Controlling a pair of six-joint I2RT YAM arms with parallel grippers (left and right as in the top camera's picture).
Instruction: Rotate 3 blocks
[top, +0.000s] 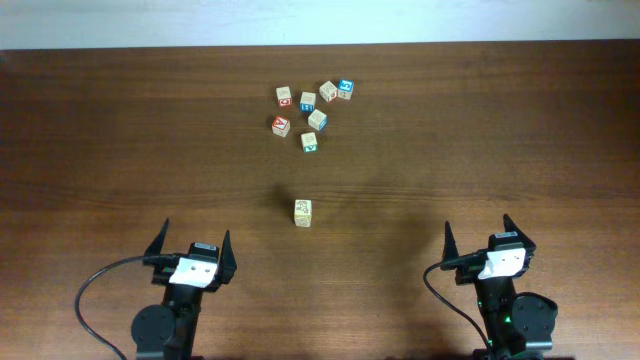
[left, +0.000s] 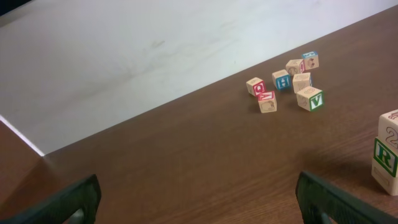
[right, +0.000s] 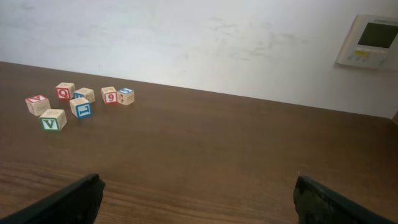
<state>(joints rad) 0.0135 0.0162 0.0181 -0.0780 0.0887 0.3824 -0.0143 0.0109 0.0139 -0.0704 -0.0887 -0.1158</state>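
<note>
At mid-frame overhead, some of the blocks (top: 303, 212) are standing as one upright stack on the bench (top: 120, 150), lying up-right of the left tool (top: 193, 245) and up-left of the right tool (top: 480, 240); both tools are gaping apart, gripping nothing, and the left is sitting nearer
</note>
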